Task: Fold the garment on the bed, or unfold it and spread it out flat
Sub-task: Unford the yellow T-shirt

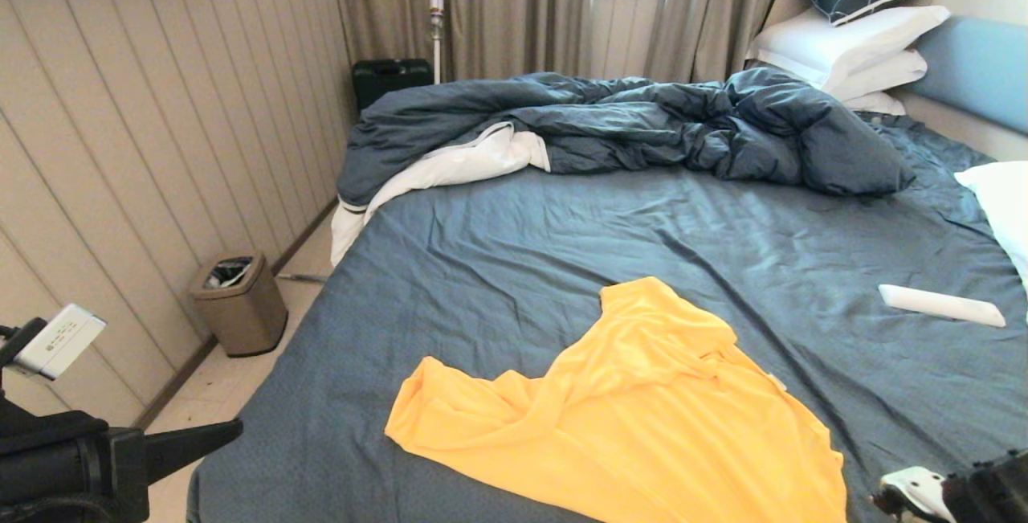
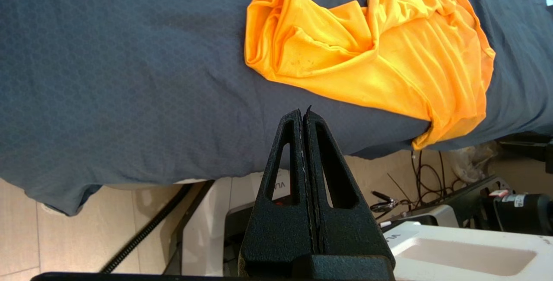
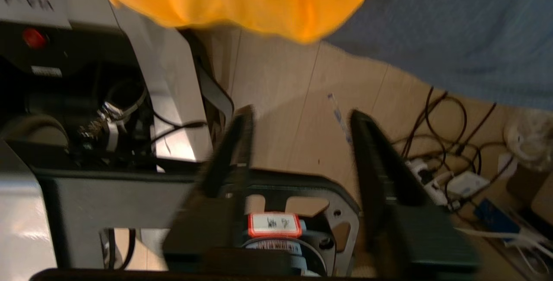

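The yellow T-shirt (image 1: 642, 418) lies rumpled on the near part of the bed (image 1: 562, 242), bunched into folds at its middle, with 1 edge draped over the bed's near side. It rests on the wrinkled dark blue-grey sheet, well apart from the heaped dark blue duvet (image 1: 642, 121) at the far side and the white pillows (image 1: 851, 45) by the headboard. A white remote-like object (image 1: 940, 304) lies on the sheet to the right. The left gripper (image 2: 303, 115) hangs off the bed's near-left edge, its 2 fingers pressed together on nothing. The right gripper (image 3: 298, 117) sits low beyond the near-right corner, over the floor, fingers parted and empty, just below the shirt's hanging edge.
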{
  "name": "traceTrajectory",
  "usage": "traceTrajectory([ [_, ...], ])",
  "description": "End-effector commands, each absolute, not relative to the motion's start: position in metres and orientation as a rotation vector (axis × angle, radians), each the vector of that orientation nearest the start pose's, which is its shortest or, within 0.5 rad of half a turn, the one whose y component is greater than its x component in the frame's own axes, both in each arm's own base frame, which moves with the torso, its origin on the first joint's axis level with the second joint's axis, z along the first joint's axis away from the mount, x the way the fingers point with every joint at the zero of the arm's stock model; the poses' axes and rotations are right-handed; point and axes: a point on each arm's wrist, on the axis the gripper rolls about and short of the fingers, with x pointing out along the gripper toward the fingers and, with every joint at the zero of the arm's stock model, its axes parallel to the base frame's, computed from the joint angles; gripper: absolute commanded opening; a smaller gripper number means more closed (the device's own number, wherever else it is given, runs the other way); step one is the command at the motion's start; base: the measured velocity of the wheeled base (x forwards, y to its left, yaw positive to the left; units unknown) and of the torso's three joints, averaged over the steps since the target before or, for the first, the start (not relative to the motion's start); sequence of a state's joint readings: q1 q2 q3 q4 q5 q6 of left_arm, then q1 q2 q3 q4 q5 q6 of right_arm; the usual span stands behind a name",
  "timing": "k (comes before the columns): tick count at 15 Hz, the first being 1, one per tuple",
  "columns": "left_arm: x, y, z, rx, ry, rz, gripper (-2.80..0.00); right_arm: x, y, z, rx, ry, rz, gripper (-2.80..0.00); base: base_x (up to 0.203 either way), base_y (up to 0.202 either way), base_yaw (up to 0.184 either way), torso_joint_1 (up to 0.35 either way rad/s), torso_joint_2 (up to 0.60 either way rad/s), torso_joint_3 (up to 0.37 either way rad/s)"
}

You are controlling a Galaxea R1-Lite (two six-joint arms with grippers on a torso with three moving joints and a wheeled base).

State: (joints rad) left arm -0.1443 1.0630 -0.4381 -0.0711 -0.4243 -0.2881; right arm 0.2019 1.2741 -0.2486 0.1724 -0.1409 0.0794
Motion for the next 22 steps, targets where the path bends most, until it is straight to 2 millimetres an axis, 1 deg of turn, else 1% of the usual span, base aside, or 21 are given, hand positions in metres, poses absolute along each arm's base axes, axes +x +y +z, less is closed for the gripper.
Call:
traceTrajectory([
  [1,0.124,-0.027,0.17,-0.353,0.63,-0.472,-2.8,0.104,0.018,0.086,-0.129,1.149,0.009,0.0,0.0,0.0,0.0,0.0,0.0,0.0],
  [3,0.128,-0.028,0.173,-0.352,0.624,-0.473,-2.8,0.107,0.019,0.101,-0.103,1.056,0.021,0.0,0.0,0.0,0.0,0.0,0.0,0.0],
  [5,0.135,-0.029,0.179,-0.35,0.617,-0.476,-2.8,0.117,0.022,0.122,-0.074,0.961,0.043,-0.04,0.0,0.0,0.0,0.0,0.0,0.0],
  [6,0.141,-0.03,0.182,-0.35,0.617,-0.478,-2.8,0.123,0.023,0.132,-0.065,0.918,0.049,-2.8,0.0,0.0,0.0,0.0,0.0,0.0],
  [8,0.151,-0.036,0.187,-0.341,0.635,-0.498,-2.8,0.139,0.026,0.154,-0.051,0.841,0.058,-2.8,0.0,0.0,0.0,0.0,0.0,0.0],
  [10,0.16,-0.05,0.192,-0.319,0.679,-0.557,-2.8,0.164,0.032,0.167,-0.042,0.825,0.068,-2.8,0.0,0.0,0.0,0.0,0.0,0.0],
  [11,0.163,-0.06,0.195,-0.297,0.702,-0.602,-2.8,0.175,0.034,0.169,-0.029,0.83,0.085,-2.8,0.0,0.0,0.0,0.0,0.0,0.0],
  [13,0.169,-0.084,0.197,-0.241,0.746,-0.672,-2.8,0.192,0.038,0.17,0.02,0.849,0.12,-2.8,0.0,0.0,0.0,0.0,0.0,0.0],
  [14,0.177,-0.097,0.195,-0.201,0.771,-0.679,-2.8,0.202,0.039,0.17,0.042,0.857,0.133,-2.8,0.0,0.0,0.0,0.0,0.0,0.0],
  [15,0.183,-0.11,0.191,-0.14,0.788,-0.683,-2.8,0.212,0.038,0.172,0.067,0.86,0.138,-2.8,0.0,0.0,0.0,0.0,0.0,0.0],
  [16,0.186,-0.125,0.187,-0.06,0.793,-0.693,-2.8,0.222,0.031,0.172,0.102,0.861,0.12,-2.8,0.0,0.0,0.0,0.0,0.0,0.0],
  [18,0.188,-0.151,0.174,0.13,0.785,-0.694,-2.8,0.241,0.017,0.171,0.174,0.875,0.118,-2.8,0.0,0.0,0.0,0.0,0.0,0.0],
  [19,0.186,-0.16,0.169,0.195,0.784,-0.7,-2.8,0.245,0.01,0.168,0.215,0.884,0.127,-2.8,0.0,0.0,0.0,0.0,0.0,0.0],
  [20,0.183,-0.17,0.162,0.244,0.796,-0.71,0.0,0.248,0.003,0.166,0.254,0.893,0.148,-2.8,0.0,0.0,0.0,0.0,0.0,0.0],
  [22,0.181,-0.189,0.144,0.334,0.837,-0.703,0.0,0.253,-0.008,0.162,0.302,0.898,0.153,-2.8,0.0,0.0,0.0,0.0,0.0,0.0],
])
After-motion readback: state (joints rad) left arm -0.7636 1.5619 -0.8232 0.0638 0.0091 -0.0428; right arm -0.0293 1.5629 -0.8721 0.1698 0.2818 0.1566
